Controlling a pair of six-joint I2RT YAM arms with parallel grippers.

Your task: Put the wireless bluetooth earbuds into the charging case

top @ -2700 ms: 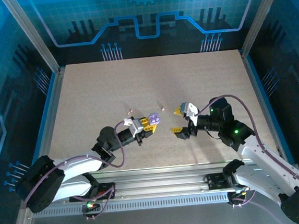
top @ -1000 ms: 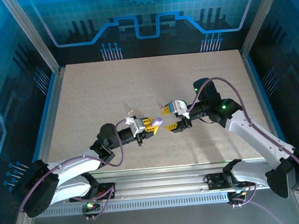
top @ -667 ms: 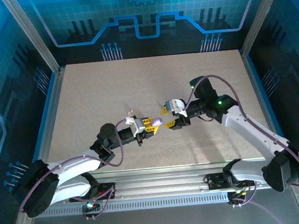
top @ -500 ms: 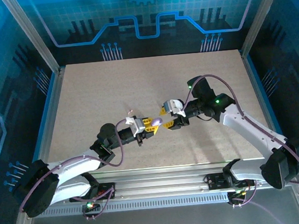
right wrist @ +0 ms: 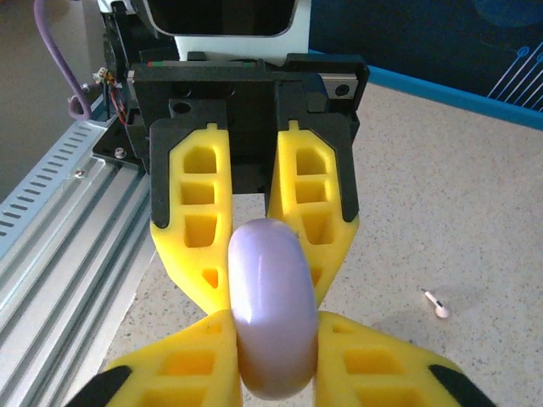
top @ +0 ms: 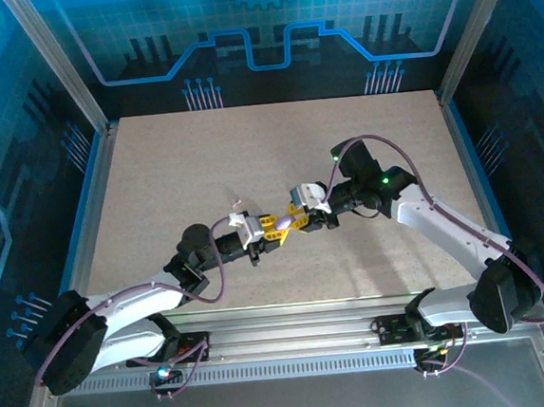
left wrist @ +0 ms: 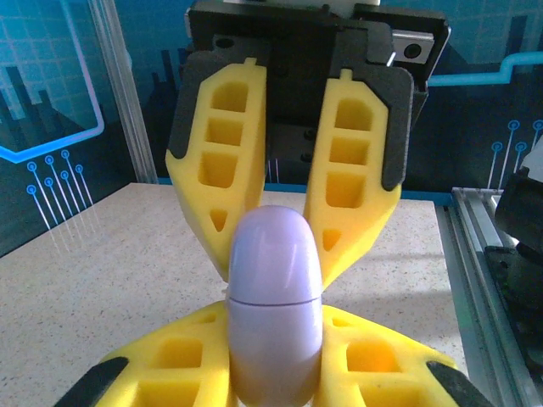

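A lilac charging case (top: pixel 283 230), closed and rounded, hangs above the table's middle between both grippers. My left gripper (top: pixel 276 228) comes from the left and is shut on the case (left wrist: pixel 274 297); its yellow fingers (left wrist: pixel 170 373) press the left half. My right gripper (top: pixel 298 219) comes from the right and is shut on the same case (right wrist: pixel 271 305), with its fingers (right wrist: pixel 365 365) tight on both sides. One pale earbud (right wrist: pixel 437 303) lies on the table; in the top view it is the small speck (top: pixel 235 204) behind the left gripper. The other earbuds are hidden or out of view.
The speckled beige table (top: pixel 277 146) is walled by aluminium posts and blue panels. A slotted metal rail (top: pixel 293 340) runs along the near edge between the arm bases. A grey rail (left wrist: pixel 492 280) borders the table's side.
The right arm swung left from the table's right middle until its open fingers reached the case, then closed on it. The left gripper kept hold of the case and hardly moved.
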